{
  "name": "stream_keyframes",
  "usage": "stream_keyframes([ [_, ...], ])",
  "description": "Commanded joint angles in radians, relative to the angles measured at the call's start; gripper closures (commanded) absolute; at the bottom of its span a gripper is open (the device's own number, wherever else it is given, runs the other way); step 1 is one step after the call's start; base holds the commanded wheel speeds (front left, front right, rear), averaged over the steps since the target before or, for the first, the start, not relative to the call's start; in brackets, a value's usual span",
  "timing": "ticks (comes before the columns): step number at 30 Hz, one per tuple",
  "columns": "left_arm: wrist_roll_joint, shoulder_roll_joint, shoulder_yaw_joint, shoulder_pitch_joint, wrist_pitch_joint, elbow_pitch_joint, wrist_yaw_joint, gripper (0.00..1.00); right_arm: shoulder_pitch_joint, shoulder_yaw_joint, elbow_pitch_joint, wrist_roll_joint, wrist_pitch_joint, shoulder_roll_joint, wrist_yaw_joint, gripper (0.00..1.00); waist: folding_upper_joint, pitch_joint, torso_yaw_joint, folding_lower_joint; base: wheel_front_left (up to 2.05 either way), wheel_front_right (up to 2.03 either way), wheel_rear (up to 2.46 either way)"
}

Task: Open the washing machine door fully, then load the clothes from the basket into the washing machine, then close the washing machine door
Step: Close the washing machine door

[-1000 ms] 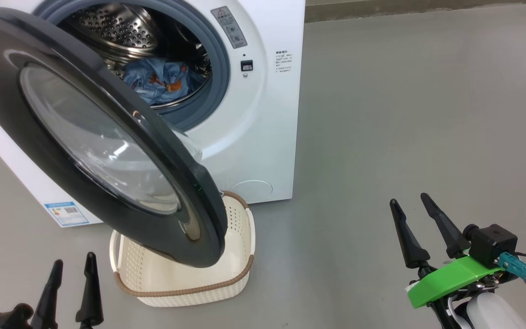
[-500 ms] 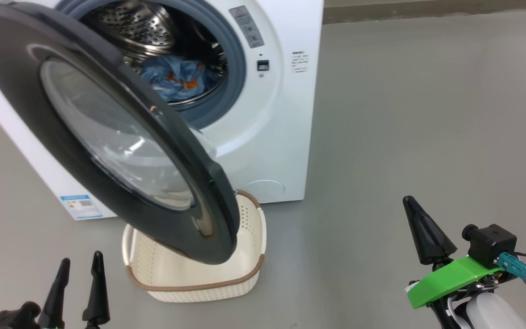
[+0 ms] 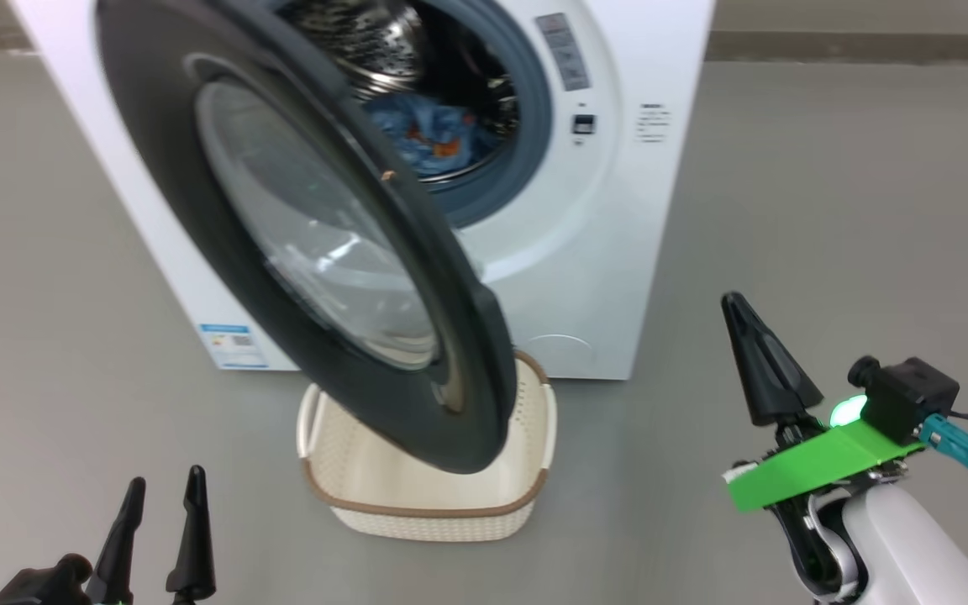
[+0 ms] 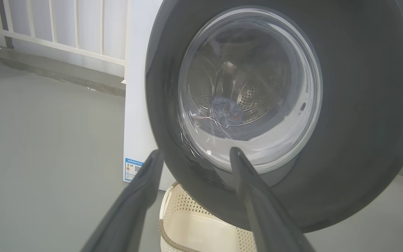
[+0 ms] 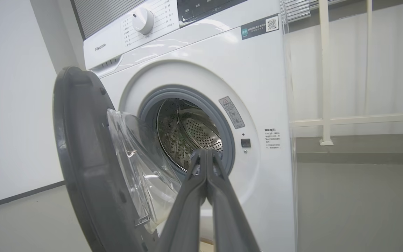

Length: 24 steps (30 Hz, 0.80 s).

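Clothes [image 3: 425, 139] are in the drum [image 3: 383, 42], basket [image 3: 425, 525] looks empty, so the door [image 3: 316, 235] needs shutting next. Left hand [image 3: 166, 476] spread, right hand [image 3: 740, 311] pinched empty.

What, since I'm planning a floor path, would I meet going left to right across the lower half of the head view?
left gripper → basket → right gripper. The washing machine door overlaps the basket, so it is left out.

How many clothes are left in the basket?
0 that I can see. The basket shows a bare floor, but the door hides its rear part. The clothes lie in the drum.
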Motion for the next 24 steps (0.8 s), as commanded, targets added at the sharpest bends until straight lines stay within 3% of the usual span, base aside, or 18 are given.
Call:
stream_keyframes([
  [1, -0.001, 0.016, 0.030, -0.041, -0.006, -0.016, 0.006, 0.00, -0.037, 0.023, -0.036, 0.013, -0.008, 0.007, 0.004, 1.00, 0.0000, -0.008, 0.047, 0.0000, 0.00, 0.00, 0.00],
  [8, -0.006, 0.018, 0.025, -0.037, -0.004, -0.014, 0.009, 0.00, -0.056, 0.055, -0.143, 0.065, -0.008, 0.038, 0.004, 1.00, 0.0000, -0.016, 0.122, 0.0000, 0.00, 0.00, 0.00],
  [16, -0.012, 0.021, 0.025, -0.036, -0.005, -0.014, 0.013, 0.00, -0.064, 0.156, -0.246, 0.090, -0.008, 0.045, 0.004, 1.00, 0.0000, -0.021, 0.159, 0.0000, 0.00, 0.00, 0.00],
  [24, -0.018, 0.016, 0.017, -0.037, -0.007, -0.007, 0.013, 0.00, -0.083, 0.278, -0.249, 0.101, -0.008, 0.040, 0.004, 1.00, 0.0000, -0.026, 0.182, 0.0000, 0.00, 0.00, 0.00],
])
